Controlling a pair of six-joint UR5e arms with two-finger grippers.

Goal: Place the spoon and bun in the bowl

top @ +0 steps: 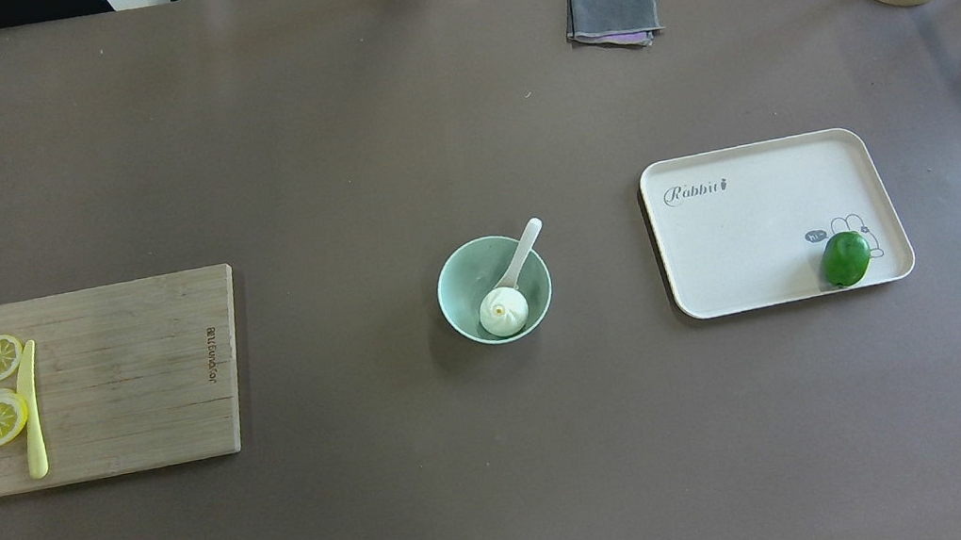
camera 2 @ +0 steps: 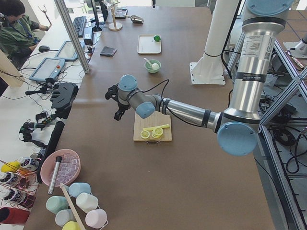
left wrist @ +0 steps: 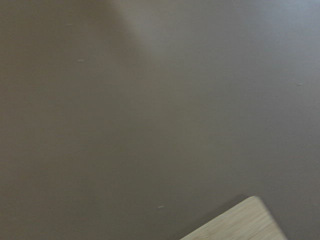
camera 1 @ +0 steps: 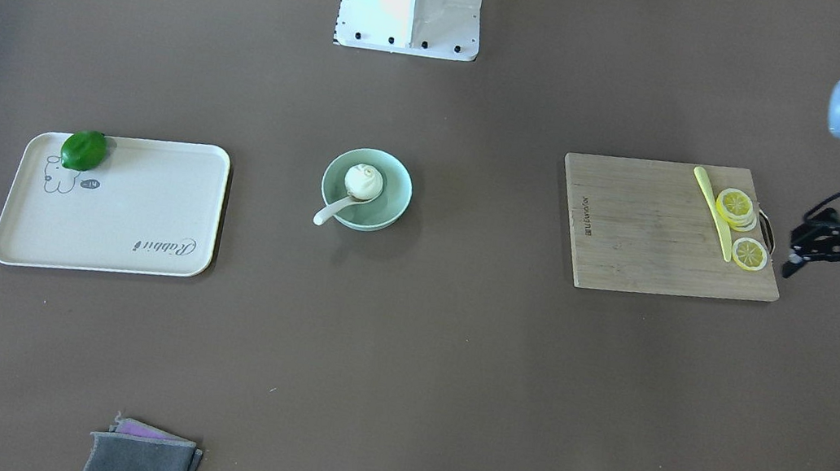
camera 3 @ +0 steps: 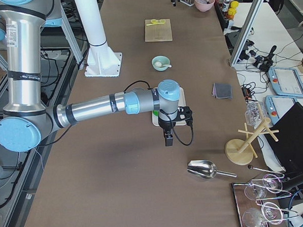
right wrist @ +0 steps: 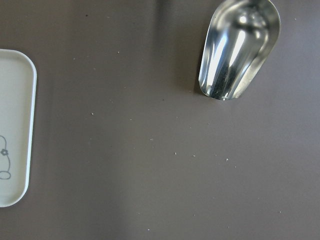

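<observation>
The bun [top: 503, 311] and spoon [top: 522, 256] sit in the bowl [top: 456, 285] — handle over the rim. The left gripper [camera 1: 823, 288] hangs empty, jaws spread, beside the cutting board [camera 1: 650, 235]; the right gripper's [camera 3: 168, 139] jaws — spread too.

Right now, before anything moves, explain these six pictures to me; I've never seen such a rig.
This robot has two arms at a brown table. Four fixed cameras look from above, the front and both ends; two sit on the wrists, looking down. In the middle, the green bowl holds the bun and the spoon, its handle over the rim. A cutting board carries lemon slices and a yellow knife; a tray carries a lime. The left gripper hangs open and empty beside the board. The right gripper hangs beyond the tray; it is open too.
</observation>
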